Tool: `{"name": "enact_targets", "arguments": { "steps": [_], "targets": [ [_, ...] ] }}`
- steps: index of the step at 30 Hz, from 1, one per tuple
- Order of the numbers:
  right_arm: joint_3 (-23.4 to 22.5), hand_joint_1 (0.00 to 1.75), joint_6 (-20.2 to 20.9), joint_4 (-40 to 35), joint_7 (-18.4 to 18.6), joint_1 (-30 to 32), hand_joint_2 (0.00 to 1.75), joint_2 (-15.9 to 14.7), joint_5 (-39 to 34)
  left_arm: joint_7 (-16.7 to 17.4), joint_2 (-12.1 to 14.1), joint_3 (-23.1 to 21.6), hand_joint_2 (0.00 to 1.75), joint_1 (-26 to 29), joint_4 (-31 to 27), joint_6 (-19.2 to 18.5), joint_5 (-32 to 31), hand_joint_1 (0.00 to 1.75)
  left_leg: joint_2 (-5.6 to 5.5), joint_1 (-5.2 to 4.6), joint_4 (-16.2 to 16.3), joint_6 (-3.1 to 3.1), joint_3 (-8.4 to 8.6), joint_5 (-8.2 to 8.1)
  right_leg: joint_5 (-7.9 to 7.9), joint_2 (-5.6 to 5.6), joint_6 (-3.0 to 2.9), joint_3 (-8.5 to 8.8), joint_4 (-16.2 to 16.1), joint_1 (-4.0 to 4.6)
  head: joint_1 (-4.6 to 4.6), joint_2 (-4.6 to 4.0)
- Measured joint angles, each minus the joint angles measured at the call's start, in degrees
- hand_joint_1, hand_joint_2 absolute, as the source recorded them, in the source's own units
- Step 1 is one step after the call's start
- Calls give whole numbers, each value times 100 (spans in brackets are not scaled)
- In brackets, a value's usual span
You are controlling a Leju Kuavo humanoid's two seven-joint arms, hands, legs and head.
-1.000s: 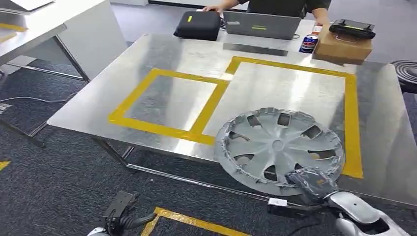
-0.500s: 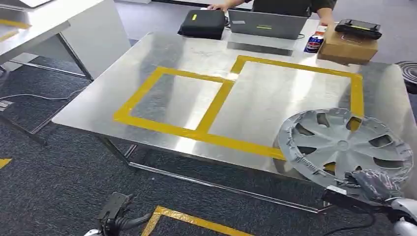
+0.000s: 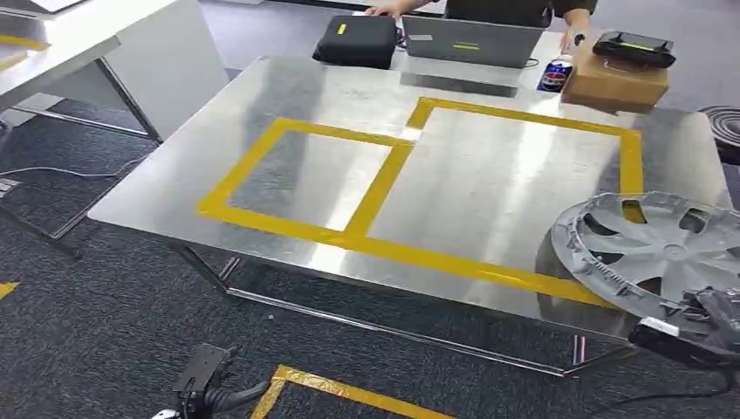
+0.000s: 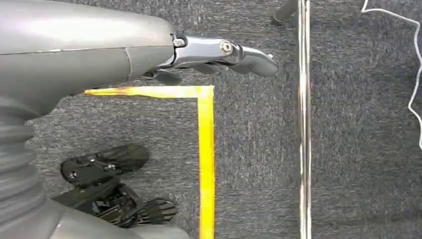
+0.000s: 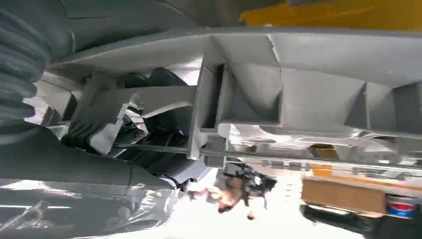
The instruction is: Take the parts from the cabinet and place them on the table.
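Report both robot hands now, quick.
Left robot hand: open, holding nothing, hanging over the carpet.
Right robot hand: gripping the rim of the grey wheel cover at the table's edge.

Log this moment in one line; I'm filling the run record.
right hand: grips hubcap rim | hubcap: over table right edge | left hand: empty, low
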Motion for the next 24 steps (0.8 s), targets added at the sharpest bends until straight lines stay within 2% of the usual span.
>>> {"name": "enact_targets", "arguments": {
  "steps": [5, 12, 15, 20, 24],
  "targets": [
    [579, 175, 57, -227, 15, -128, 175, 83, 391, 44, -4, 0, 175, -37, 0, 0, -7, 0, 14, 4, 0, -2, 0, -2, -4, 16, -6, -8, 0, 4, -2, 0],
    [962, 175, 177, -387, -46, -233, 175, 114, 586, 59, -9, 0, 175, -38, 0, -7, -15, 0, 14, 3, 0, -2, -6, -2, -4, 15, -7, -6, 0, 3, 0, 0],
    [1425, 175, 308, -424, -41, -438, 175, 157, 778, 74, -17, -4, 175, -56, 0, -22, -26, 0, 27, 3, 0, -3, 0, -2, -2, 33, -6, -11, 0, 3, 0, 0],
    [2085, 175, 369, -426, 24, -711, 175, 225, 699, 98, -42, -9, 175, -66, 0, -28, -70, 0, 26, 4, 0, -4, 1, 0, -2, 32, -7, -11, 0, 4, -2, 0],
    [2223, 175, 334, -439, 230, -722, 175, 221, 498, 101, -46, -9, 175, -65, 0, -28, -74, 0, 25, 4, 0, -4, 1, -1, -3, 31, -7, -11, 0, 4, 0, 0]
  ]
}}
